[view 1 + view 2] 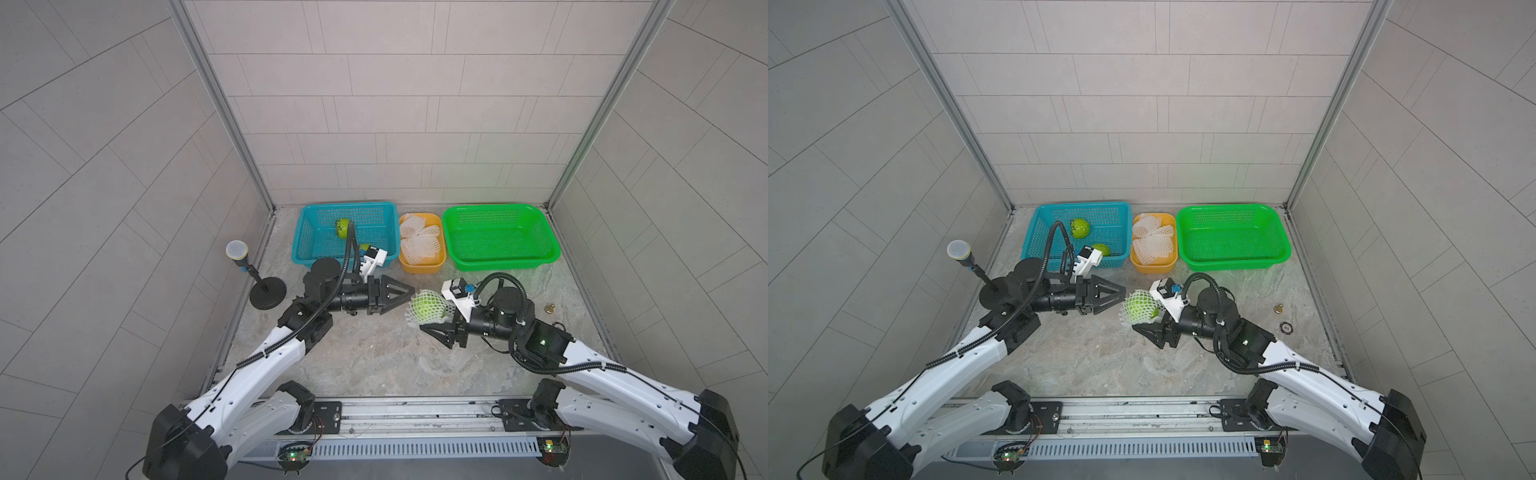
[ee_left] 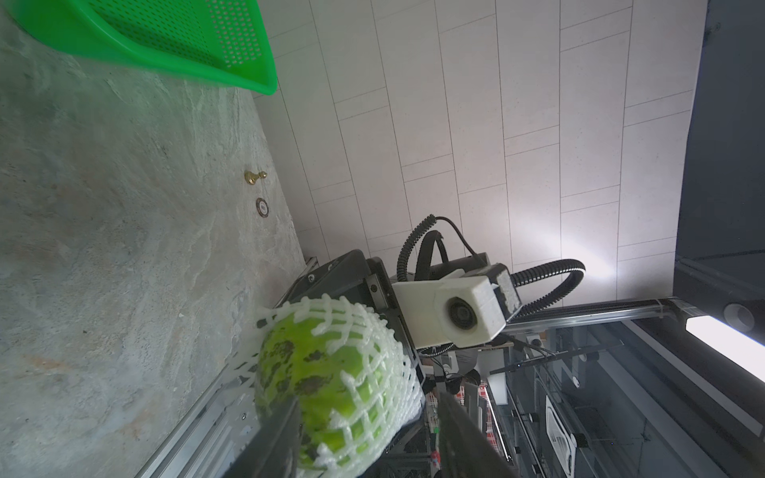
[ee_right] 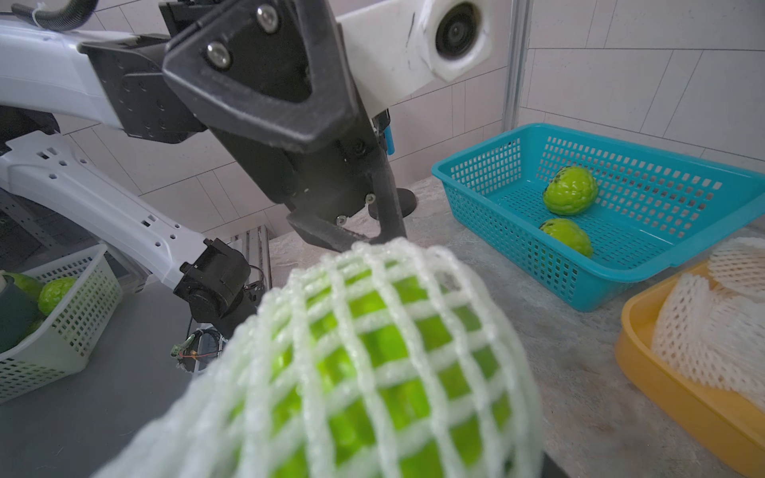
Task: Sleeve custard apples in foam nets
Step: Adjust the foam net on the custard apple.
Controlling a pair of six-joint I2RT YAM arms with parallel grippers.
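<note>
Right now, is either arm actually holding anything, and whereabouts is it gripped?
Yes. The right tool grips the netted custard apple across its sides, through the foam net. The left tool stands open beside it, holding nothing.

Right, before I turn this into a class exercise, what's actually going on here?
Two robot arms are sleeving custard apples. The right gripper holds a netted custard apple mid-table, while the left gripper, jaws open, points at it from close by. Two bare custard apples sit in the blue basket, spare foam nets lie in the yellow tray, and the green basket holds nothing.
</note>
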